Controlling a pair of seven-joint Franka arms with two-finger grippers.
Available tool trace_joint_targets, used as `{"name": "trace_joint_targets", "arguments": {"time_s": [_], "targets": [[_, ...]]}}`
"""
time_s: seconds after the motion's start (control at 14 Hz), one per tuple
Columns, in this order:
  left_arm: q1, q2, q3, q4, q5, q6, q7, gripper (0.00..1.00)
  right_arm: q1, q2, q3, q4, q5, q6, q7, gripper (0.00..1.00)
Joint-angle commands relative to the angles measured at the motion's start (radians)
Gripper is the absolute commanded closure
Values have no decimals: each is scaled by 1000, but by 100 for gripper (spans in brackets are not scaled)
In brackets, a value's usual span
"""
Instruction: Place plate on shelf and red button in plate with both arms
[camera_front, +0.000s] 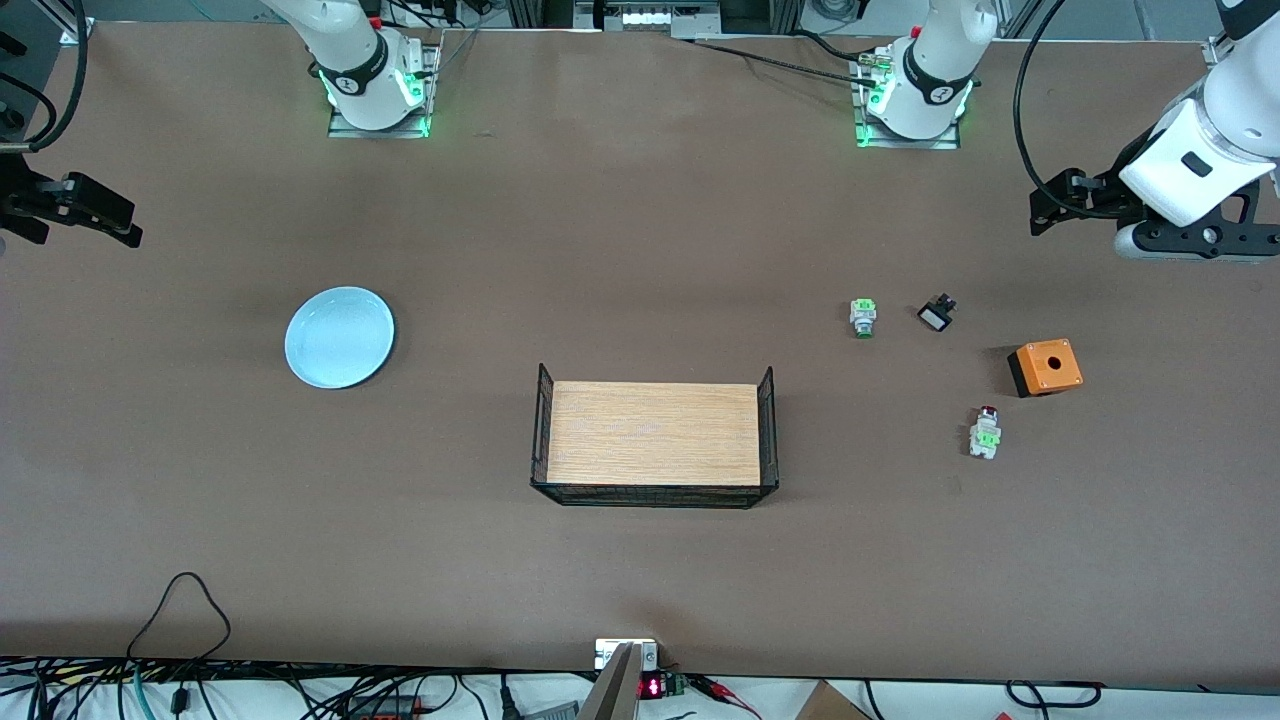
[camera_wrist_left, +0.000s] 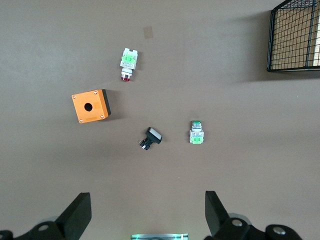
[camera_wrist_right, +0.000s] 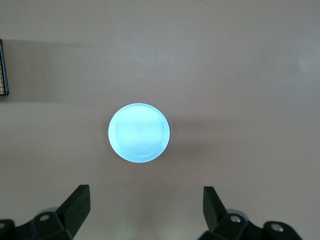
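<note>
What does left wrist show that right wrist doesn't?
Only the left wrist view: the red button, the green-capped switch, the orange box, a small black part, and the left gripper open above them. Only the right wrist view: the plate, bare, with the right gripper open above it. Both: the brown table and an edge of the wire-sided tray, each gripper up in the air and holding nothing.

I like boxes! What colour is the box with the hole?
The box is orange with one black end, clearest in the left wrist view.
</note>
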Motion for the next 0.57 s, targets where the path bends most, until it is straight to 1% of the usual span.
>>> {"name": "trace_joint_targets", "arguments": {"time_s": [0.0,0.29,0.5], "targets": [[-3,14,1,33,28,-25,-4,0,4,-11,-1,8,15,-20,-4,0],[-3,14,1,33,26,-25,-2,0,6,-8,-1,10,15,-17,-6,0],[-1,14,2,33,28,-25,-2,0,6,21,2,8,16,-16,-6,0]]}}
